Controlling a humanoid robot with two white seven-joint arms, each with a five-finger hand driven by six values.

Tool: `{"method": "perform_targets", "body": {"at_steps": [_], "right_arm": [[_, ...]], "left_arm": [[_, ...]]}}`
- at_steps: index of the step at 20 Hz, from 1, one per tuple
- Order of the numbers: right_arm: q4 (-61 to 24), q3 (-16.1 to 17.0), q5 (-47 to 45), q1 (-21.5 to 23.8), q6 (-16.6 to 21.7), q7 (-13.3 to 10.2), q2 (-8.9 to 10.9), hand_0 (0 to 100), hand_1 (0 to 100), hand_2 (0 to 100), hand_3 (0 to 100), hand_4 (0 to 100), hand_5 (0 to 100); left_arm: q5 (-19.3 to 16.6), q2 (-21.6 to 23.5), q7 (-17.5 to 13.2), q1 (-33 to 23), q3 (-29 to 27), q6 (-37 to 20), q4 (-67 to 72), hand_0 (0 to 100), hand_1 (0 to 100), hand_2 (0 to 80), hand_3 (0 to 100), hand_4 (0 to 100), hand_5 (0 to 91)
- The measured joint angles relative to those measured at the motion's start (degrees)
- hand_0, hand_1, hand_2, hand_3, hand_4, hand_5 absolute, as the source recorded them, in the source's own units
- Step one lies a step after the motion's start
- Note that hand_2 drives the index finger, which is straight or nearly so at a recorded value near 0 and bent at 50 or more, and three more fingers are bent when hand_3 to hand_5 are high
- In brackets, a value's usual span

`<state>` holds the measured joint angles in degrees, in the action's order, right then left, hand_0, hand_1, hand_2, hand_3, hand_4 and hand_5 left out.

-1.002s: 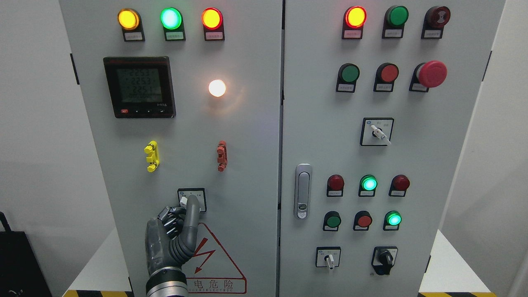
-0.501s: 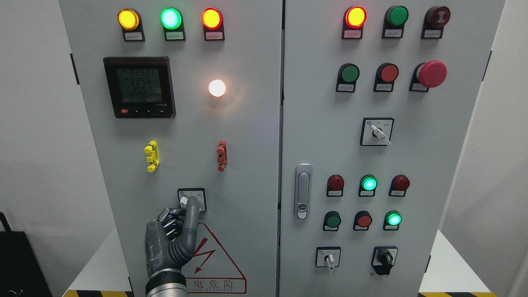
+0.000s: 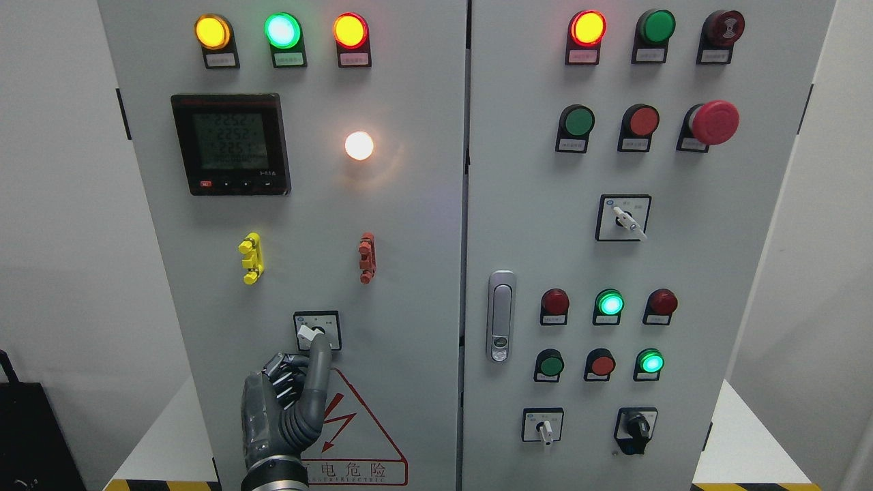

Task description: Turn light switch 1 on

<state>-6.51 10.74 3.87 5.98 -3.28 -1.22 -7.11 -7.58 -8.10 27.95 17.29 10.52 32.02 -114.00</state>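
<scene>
Our left hand [image 3: 283,409] rises from the bottom edge, its other fingers curled into the palm and grasping nothing, one finger [image 3: 317,368] extended up to the switch [image 3: 316,331]. The switch sits low on the left door [image 3: 409,225], above the warning triangle [image 3: 354,436]; the white lamp [image 3: 359,145] higher up glows.

A grey cabinet [image 3: 409,225] carries a rotary switch [image 3: 316,331], white lamp [image 3: 359,145] and meter [image 3: 230,144].

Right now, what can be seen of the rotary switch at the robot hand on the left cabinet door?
The rotary switch sits low on the left cabinet door, above the red warning triangle. It has a square black-framed plate with small labels and a white lever turned toward the upper left. The left robot hand reaches it with one extended finger, the others curled.
</scene>
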Motion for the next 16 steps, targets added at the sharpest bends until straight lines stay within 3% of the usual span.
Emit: {"method": "perform_targets", "body": {"at_steps": [9, 16], "right_arm": [[0.00, 0.01, 0.00, 0.00, 0.00, 0.00, 0.00, 0, 0, 0, 0, 0, 0], [0.00, 0.01, 0.00, 0.00, 0.00, 0.00, 0.00, 0, 0, 0, 0, 0, 0]], "left_arm": [[-0.05, 0.29, -0.23, -2.60, 0.11, -1.98, -1.31, 14, 34, 65.6, 100, 100, 86.9], [-0.24, 0.79, -0.10, -7.34, 0.49, -13.15, -1.94, 13, 35, 65.8, 100, 100, 87.3]]}}
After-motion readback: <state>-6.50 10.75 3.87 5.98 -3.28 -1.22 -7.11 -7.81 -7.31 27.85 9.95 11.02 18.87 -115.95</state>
